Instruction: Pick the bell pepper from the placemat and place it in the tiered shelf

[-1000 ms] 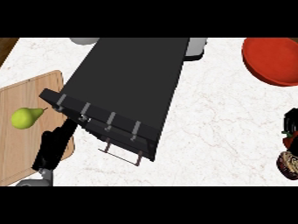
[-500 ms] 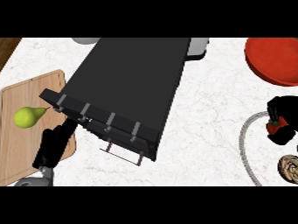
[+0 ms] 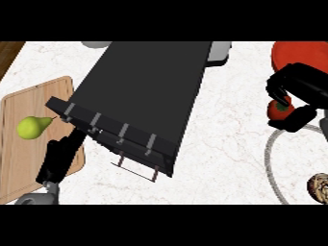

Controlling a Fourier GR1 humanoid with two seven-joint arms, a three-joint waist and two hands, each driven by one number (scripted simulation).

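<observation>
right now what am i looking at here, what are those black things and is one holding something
One picture, taken as from a humanoid robot's head, looking steeply down at a counter. The black shapes are its hands. The right hand is curled round a red bell pepper, beside the placemat. The left hand lies open by a wooden board bearing a pear. The big black thing in the middle is the tiered shelf. A red plate sits upper right.

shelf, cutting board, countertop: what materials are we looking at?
tiered shelf: probably matte black metal or painted sheet; flat dark top, thin rods underneath.
cutting board: light wood, matte, grain lines visible.
countertop: white marble-like stone, faint grey veins.
</observation>
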